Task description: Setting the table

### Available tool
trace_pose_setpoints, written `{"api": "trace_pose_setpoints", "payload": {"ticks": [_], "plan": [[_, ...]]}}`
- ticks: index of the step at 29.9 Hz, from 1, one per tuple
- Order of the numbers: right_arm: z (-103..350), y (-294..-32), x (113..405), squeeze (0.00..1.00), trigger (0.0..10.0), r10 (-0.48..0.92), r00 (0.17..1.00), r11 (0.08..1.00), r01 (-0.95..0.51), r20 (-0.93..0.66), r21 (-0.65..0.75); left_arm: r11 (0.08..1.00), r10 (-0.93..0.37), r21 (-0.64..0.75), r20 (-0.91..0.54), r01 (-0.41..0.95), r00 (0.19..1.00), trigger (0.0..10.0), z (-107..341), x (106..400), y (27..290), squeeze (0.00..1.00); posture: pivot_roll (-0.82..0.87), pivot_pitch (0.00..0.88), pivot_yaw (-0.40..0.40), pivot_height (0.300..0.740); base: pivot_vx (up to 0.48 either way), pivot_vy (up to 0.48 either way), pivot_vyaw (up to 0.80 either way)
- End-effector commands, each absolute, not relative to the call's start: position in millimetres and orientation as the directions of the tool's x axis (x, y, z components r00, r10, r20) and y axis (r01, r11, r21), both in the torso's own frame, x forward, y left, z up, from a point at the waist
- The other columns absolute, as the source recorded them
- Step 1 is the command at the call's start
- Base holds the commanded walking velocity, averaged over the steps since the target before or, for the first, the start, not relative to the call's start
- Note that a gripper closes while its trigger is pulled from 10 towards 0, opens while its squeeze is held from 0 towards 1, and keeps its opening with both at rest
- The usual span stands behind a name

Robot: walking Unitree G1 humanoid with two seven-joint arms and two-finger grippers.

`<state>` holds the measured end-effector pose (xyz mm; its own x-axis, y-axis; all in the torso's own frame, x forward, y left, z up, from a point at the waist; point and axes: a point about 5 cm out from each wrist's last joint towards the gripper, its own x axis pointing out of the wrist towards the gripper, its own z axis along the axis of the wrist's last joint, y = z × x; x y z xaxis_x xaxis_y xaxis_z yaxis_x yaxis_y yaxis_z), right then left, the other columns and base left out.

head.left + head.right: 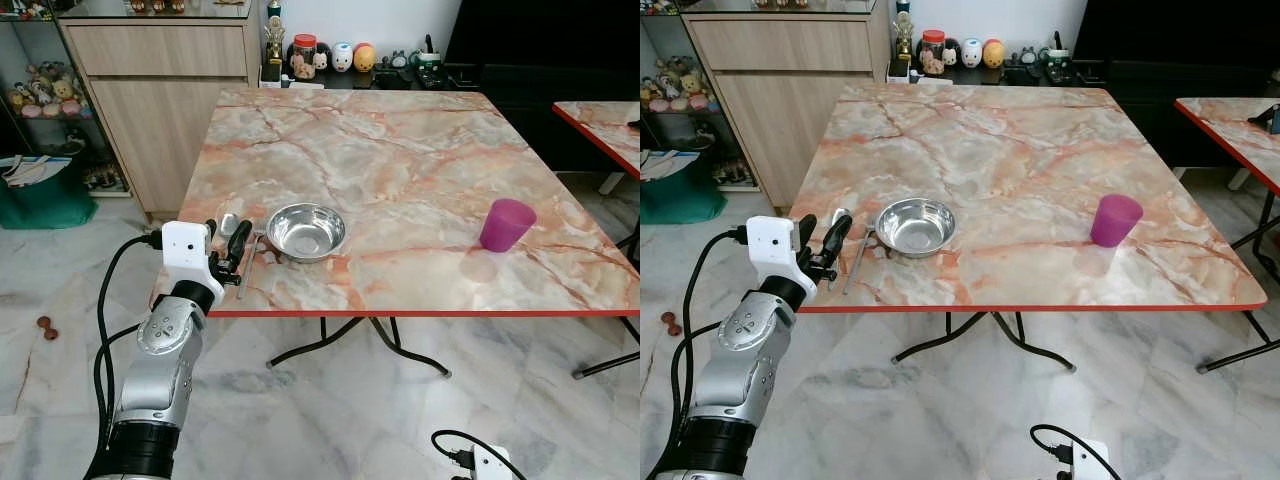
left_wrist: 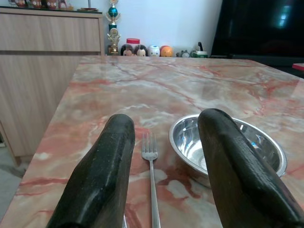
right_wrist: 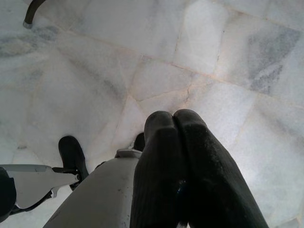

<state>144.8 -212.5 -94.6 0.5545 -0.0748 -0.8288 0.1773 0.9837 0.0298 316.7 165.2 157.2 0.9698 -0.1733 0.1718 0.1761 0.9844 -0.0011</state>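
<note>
On marble table (image 1: 420, 170) (tiled floor (image 1: 340, 420)): bowl (image 1: 306, 231)

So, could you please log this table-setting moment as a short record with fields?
surface: marble-pattern table with red edge
bowl: steel bowl, upright, near the front-left edge
cutlery: fork and spoon lying on the table left of the bowl
cup: purple cup, upright, front-right, apart from the bowl
left gripper: jaws open, at the table edge, pointing over the fork, holding nothing
right gripper: jaws shut, hanging over the marble floor
</note>
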Motion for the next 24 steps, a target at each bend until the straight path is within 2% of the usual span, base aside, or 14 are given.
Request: {"api": "trace_pose_setpoints", "payload": {"ticks": [1, 24], "plan": [[-94.7, -215.7, 143.5, 0.00, 10.0, -0.079, 0.545, 0.984, 0.175, -0.835, 0.021, 0.980, -0.194, 0.000, 0.196, 0.198, 0.961, 10.0, 163.1, 316.3, 159.6, 0.00, 0.06, 0.000, -0.041, 0.740, 0.000, 0.000, 0.00], [-94.6, -215.4, 144.0, 0.00, 10.0, -0.078, 0.545, 0.985, 0.169, -0.835, 0.019, 0.980, -0.198, 0.003, 0.200, 0.201, 0.960, 10.0, 163.4, 316.1, 158.6, 0.00, 0.06, 0.000, -0.037, 0.740, 0.268, 0.000, 0.00]]}}
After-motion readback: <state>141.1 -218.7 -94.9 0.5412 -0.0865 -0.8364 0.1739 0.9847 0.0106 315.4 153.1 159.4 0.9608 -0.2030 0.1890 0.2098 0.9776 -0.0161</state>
